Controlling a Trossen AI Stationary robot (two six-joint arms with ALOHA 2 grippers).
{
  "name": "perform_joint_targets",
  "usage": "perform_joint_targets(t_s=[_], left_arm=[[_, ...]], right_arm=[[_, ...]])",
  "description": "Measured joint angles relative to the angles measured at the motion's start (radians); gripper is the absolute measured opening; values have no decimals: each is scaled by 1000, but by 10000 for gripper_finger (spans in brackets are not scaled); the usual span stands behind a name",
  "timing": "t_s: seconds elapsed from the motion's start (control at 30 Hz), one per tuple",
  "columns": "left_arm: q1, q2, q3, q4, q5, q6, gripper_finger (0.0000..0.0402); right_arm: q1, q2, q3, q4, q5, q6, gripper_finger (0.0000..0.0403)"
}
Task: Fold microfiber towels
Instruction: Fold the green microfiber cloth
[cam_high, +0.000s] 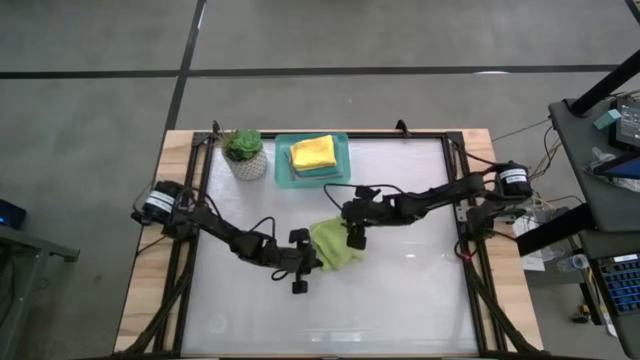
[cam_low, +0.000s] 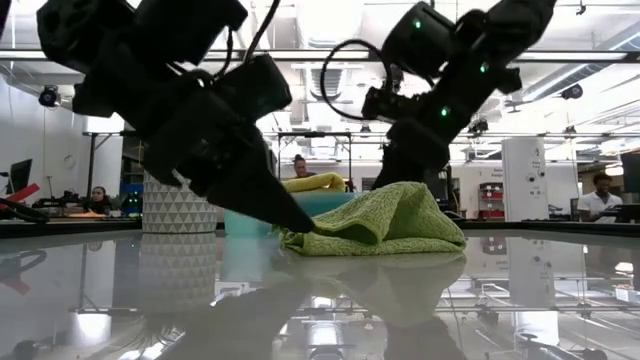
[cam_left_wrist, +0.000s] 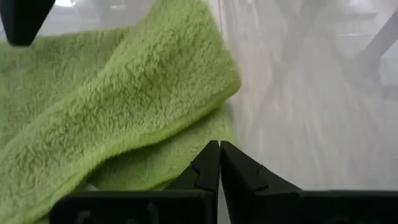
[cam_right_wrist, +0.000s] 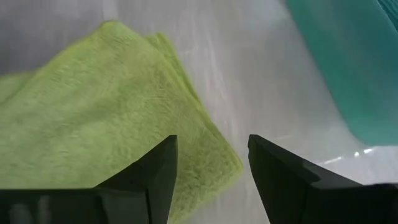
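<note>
Just in front of the teal tray (cam_high: 283, 165), toward the table's middle, lies the lime green towel (cam_high: 336, 244), partly folded with one flap doubled over itself. Your left gripper (cam_high: 312, 262) sits at the towel's corner farthest from the tray, fingers pressed together, tips touching the hem and holding nothing. Your right gripper (cam_high: 355, 236) hangs over the tray-side edge, fingers parted, empty. The fold line seems to run between the two grippers; the right looks better placed to take the loose edge.
</note>
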Motion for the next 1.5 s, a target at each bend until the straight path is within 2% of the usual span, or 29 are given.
perform_joint_targets(t_s=[0.37, 0.47, 0.6, 0.8, 1.17, 1.5], left_arm=[[23, 3, -3, -8, 0, 8, 0], [24, 3, -3, -8, 0, 2, 0], [23, 3, -5, -11, 0, 0, 0], [24, 2, -5, -55, 0, -3, 0], [24, -2, -3, -123, 12, -53, 0], [29, -2, -3, -132, 28, -54, 0]], right_arm=[[-22, 60, -30, 106, -30, 24, 186], [-22, 99, -30, 148, -50, 27, 174], [-22, 133, -29, 176, -53, 31, 120], [-22, 112, -29, 149, -55, 9, 20], [-22, 43, -23, 26, -48, -18, 13], [-22, 38, -23, -32, -41, -13, 13]])
